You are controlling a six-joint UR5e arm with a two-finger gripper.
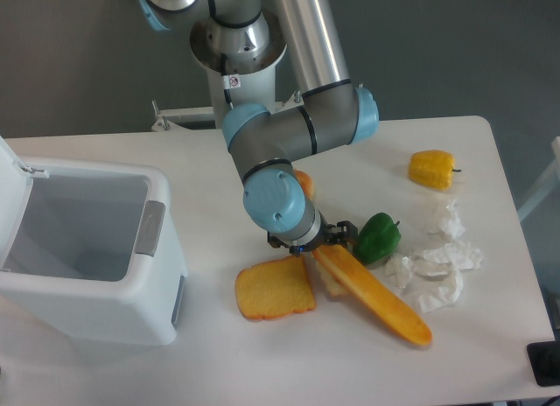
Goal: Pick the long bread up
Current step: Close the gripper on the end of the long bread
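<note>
Lying diagonally on the table point(131, 161), the long bread point(374, 294) has our gripper point(312, 245) at its upper end; we cannot tell the jaws' state. Toast slice point(275, 289) left, green pepper point(377, 236) right.

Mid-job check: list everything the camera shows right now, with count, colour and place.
long bread: 1, orange-yellow, front centre, lying diagonally
toast slice: 1, orange, left of the bread
green pepper: 1, green, right of the gripper
yellow pepper: 1, yellow, far right
crumpled paper: white, right, beside the green pepper
bin: 1, white, lid open, left
table: 1, white
gripper: 1, black, low over the bread's upper end; jaw state unclear
</note>
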